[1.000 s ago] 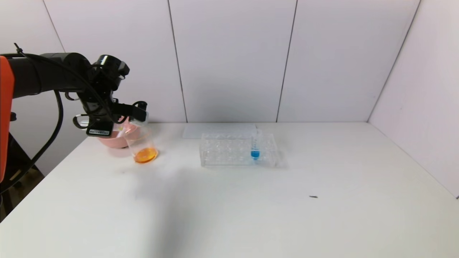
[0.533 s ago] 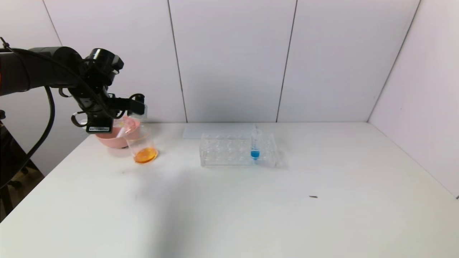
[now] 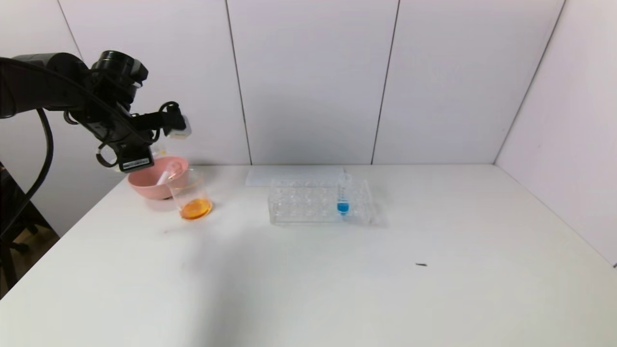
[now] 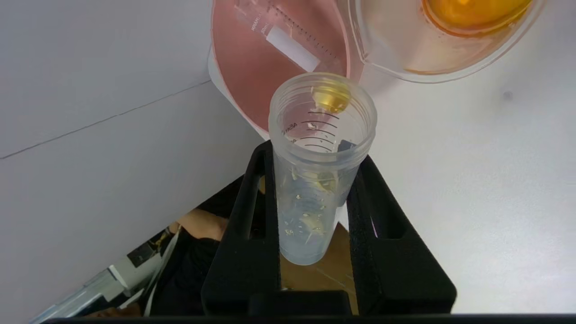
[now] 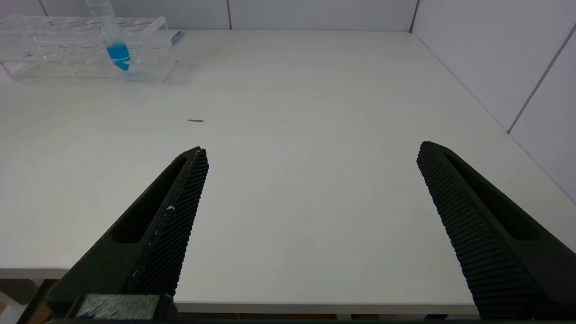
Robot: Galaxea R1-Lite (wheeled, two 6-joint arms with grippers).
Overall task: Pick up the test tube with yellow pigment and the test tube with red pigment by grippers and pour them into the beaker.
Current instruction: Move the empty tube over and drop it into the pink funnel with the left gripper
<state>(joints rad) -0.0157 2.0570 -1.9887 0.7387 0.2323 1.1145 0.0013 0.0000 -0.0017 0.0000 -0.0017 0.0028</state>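
My left gripper is raised above the pink bowl at the table's far left. It is shut on the test tube with yellow pigment. The tube holds only yellow droplets and lies about level, its mouth towards the bowl. The beaker stands just right of the bowl with orange liquid in its bottom, and it also shows in the left wrist view. A second clear tube lies in the bowl; no red shows in it. My right gripper is open and empty over the table's front edge.
A clear tube rack stands at mid-table and holds one blue-liquid tube. A flat white sheet lies behind it. A small dark speck lies on the white table. Walls close the back and right.
My left gripper has lifted a little, with the tube still in it. The beaker, bowl and rack have not moved.
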